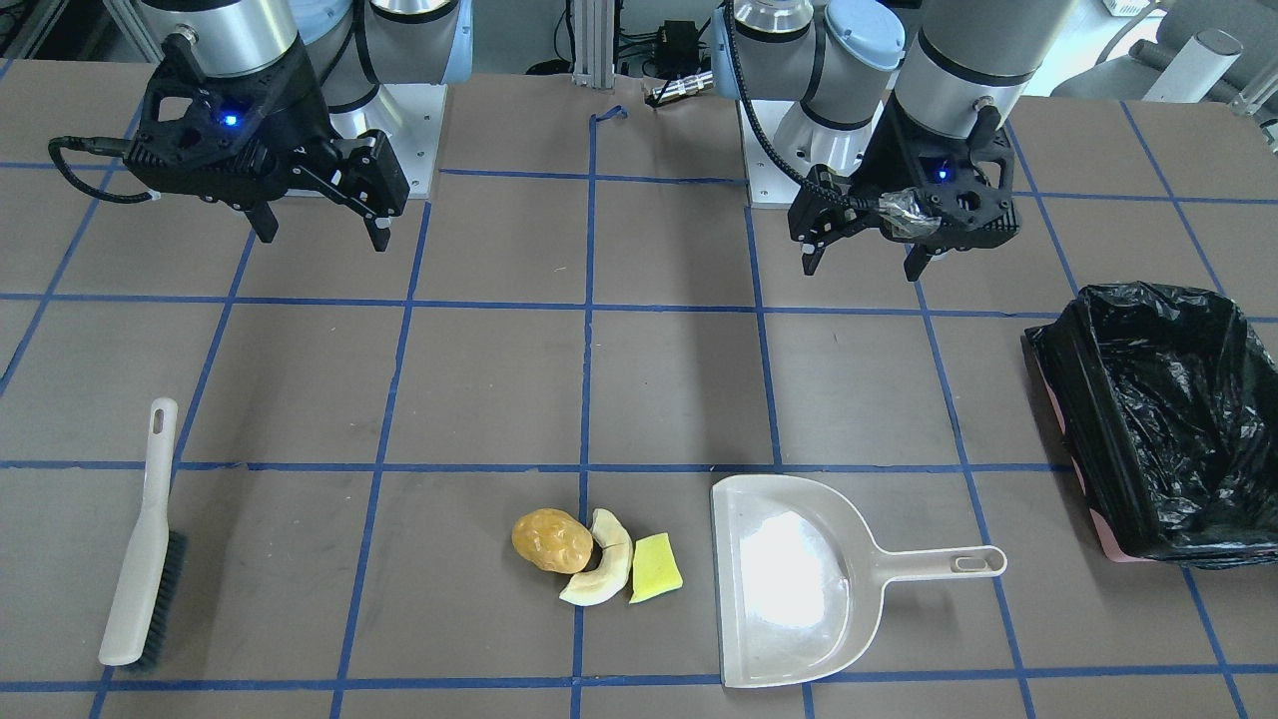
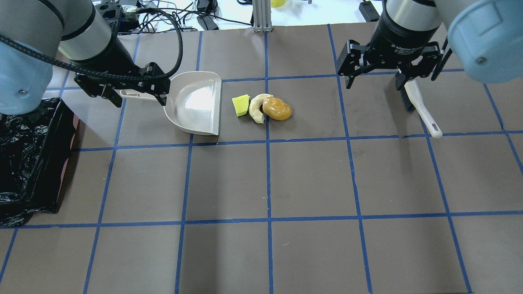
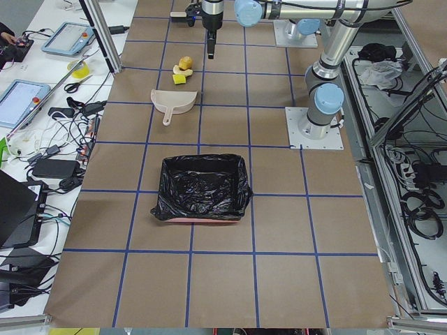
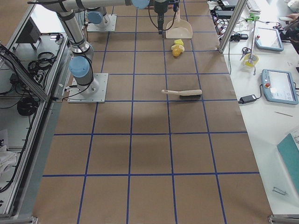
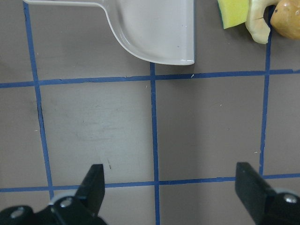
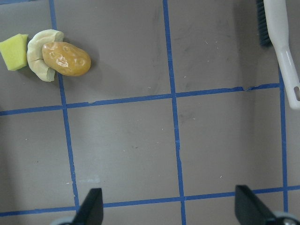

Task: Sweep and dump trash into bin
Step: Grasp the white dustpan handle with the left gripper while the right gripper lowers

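The trash lies in a tight cluster on the table: a golden-brown potato-like lump (image 1: 552,540) (image 2: 277,108), a pale cream slice (image 1: 604,574) (image 2: 257,107) and a yellow sponge wedge (image 1: 655,569) (image 2: 241,105). The black-lined pink bin (image 1: 1148,300) (image 2: 65,134) stands at the robot's left end of the table. My left gripper (image 1: 862,272) (image 2: 139,102) is open and empty, above the table near the dustpan's handle. My right gripper (image 1: 323,240) (image 2: 374,86) is open and empty, above the table near the brush.
A beige dustpan (image 1: 789,579) (image 2: 196,102) lies beside the sponge wedge, mouth toward the trash, handle toward the bin. A beige hand brush (image 1: 145,539) (image 2: 416,102) lies on the robot's right side. Blue tape lines grid the brown table.
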`<state>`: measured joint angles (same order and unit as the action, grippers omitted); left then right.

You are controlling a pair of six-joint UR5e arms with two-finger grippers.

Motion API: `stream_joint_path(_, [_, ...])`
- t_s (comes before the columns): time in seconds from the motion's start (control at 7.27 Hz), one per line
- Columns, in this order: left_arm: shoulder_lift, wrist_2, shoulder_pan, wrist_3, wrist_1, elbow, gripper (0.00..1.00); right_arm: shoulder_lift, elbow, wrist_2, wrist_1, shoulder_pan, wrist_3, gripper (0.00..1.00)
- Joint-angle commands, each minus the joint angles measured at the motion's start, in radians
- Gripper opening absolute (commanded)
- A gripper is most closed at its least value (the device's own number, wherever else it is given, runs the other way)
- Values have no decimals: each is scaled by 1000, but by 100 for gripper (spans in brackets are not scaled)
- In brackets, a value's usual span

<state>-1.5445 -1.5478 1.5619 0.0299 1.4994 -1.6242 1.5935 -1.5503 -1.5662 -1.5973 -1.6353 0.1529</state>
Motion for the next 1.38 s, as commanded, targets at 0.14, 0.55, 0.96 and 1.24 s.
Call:
stream_joint_path(0.14, [-2,-2,-9,1,4,1,100,-4,1,5,-19,-3,-7,100])
stream_joint_path(0.55, [-23,-38,-11,15,-4,15,100,-20,-4,-5,-67,23,-13,100])
stream_joint_path(0.96, [-121,-45,-14,225,-121,12,100,-14,-69,-26,-70,222,-294,100])
stream_joint_path(1.24, [-211,-46,-16,371,-241,13,100,-23,-132,-23,-102,328,-396,100])
